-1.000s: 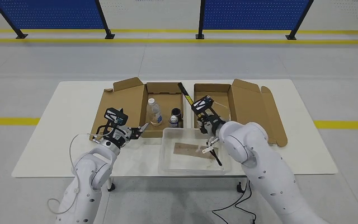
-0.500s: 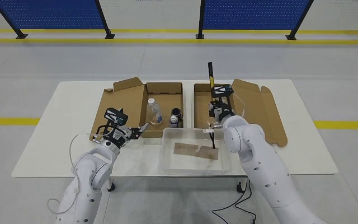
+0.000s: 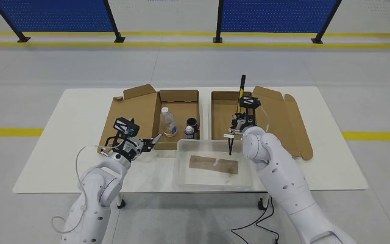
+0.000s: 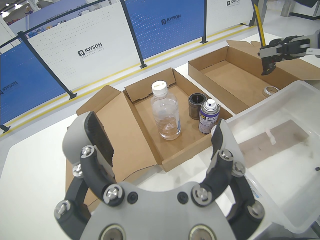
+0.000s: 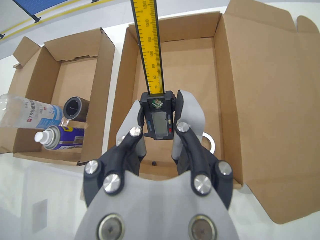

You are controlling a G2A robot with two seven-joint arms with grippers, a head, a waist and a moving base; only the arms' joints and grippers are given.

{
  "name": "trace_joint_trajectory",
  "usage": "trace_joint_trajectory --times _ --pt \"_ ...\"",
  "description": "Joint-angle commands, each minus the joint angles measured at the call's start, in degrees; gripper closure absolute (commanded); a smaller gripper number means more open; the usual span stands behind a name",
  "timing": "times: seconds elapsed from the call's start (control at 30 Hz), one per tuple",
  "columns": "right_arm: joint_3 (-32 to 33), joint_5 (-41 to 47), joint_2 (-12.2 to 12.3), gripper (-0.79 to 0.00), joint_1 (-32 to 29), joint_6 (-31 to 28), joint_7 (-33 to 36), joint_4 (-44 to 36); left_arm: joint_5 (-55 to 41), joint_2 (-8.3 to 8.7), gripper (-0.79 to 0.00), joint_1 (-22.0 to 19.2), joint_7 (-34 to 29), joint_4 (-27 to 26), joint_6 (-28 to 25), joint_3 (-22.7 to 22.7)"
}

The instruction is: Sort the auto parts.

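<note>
My right gripper (image 5: 159, 102) is clamped on the display head of a black digital caliper (image 5: 147, 38) with a long yellow scale, holding it above the open right brown cardboard box (image 5: 225, 81), where a silver metal ring (image 5: 209, 139) lies. My left gripper (image 4: 156, 123) hangs spread and holds nothing, near the left brown cardboard box (image 4: 143, 112), which contains a clear plastic bottle (image 4: 166, 118), a blue spray can (image 4: 208, 119) and a black cylindrical sleeve (image 4: 197, 103).

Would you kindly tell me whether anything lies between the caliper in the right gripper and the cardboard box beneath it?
Nothing visible blocks the way. The right gripper holds the caliper over the open box, whose floor is mostly bare. Only a metal ring and a small dark piece lie by the wall nearest the robot.
</note>
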Motion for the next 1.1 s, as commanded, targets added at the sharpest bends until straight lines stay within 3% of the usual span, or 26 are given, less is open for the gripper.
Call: trace_joint_trajectory --times 0.0,0.5,0.67,0.93,1.07 --pt "-0.2 1.14 -0.36 0.0 0.62 -0.02 -0.57 2.48 0.0 0.0 -0.785 0.0 0.0 0.0 0.0 0.0" --pt "-1.9 7.62 -2.69 0.0 4.98 -3.54 0.09 14.51 0.0 0.0 -0.785 0.0 0.0 0.0 0.0 0.0" --pt "-2.44 8.23 -3.22 -0.154 5.69 -4.03 0.64 16.38 0.0 0.0 -0.785 0.0 0.0 0.0 0.0 0.0" --pt "-2.68 8.58 -3.81 -0.32 6.43 -4.44 0.47 18.19 0.0 0.0 -0.785 0.0 0.0 0.0 0.0 0.0" --pt "-2.63 8.46 -3.99 -0.357 6.65 -4.68 0.29 18.51 0.0 0.0 -0.785 0.0 0.0 0.0 0.0 0.0"
